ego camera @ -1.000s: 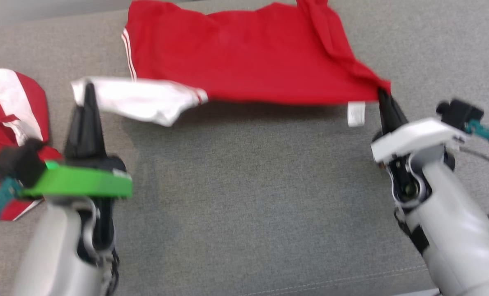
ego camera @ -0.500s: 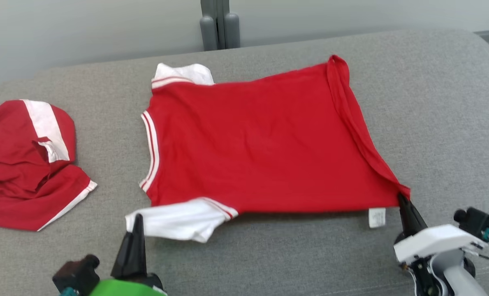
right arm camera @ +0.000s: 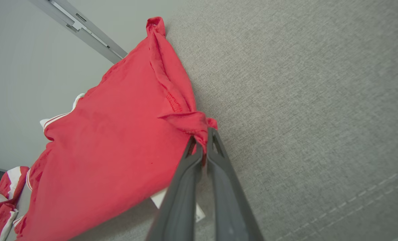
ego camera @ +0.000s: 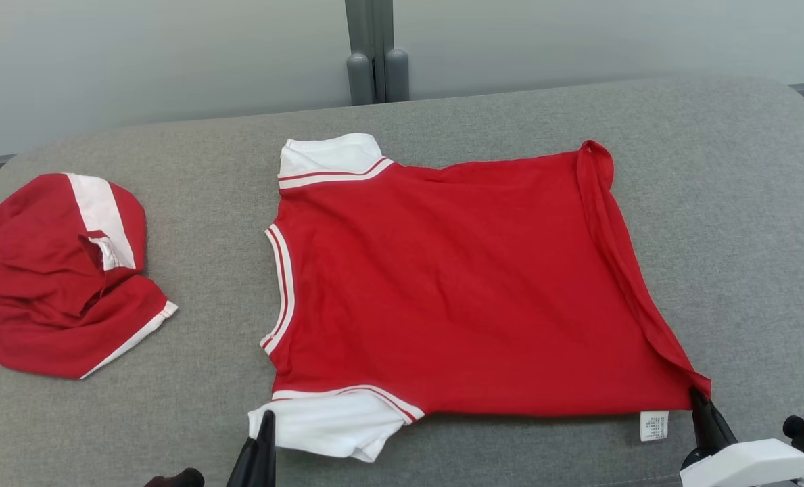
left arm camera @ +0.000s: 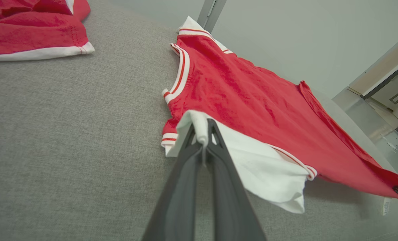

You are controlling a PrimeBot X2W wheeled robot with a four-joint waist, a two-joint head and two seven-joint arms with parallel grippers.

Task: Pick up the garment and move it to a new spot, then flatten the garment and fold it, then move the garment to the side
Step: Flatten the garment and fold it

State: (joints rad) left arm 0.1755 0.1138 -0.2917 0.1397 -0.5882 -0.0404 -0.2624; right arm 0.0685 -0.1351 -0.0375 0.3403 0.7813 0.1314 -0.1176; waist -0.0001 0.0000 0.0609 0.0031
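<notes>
The garment [ego camera: 456, 284] is a red T-shirt with white sleeves, spread over the grey cushion, collar to the left. My left gripper [ego camera: 266, 421] is shut on the near white sleeve [left arm camera: 252, 157] and holds its edge up off the cushion; the left wrist view shows the cloth pinched at my left gripper [left arm camera: 203, 134]. My right gripper [ego camera: 699, 399] is shut on the near red hem corner [right arm camera: 199, 125], beside a white care label [ego camera: 653, 426]. The garment's [right arm camera: 118, 140] near edge hangs slightly raised between the two grips.
A second red-and-white garment [ego camera: 57, 277] lies crumpled at the far left of the cushion [ego camera: 172, 419]. Behind the cushion stand a pale wall and a grey post [ego camera: 374, 54]. Bare cushion extends to the right of the shirt.
The head camera has tilted up, and both arms have drawn the shirt back toward the near edge. Both grips on the sleeve and hem corner stay as they were, and the shirt now shows fully spread.
</notes>
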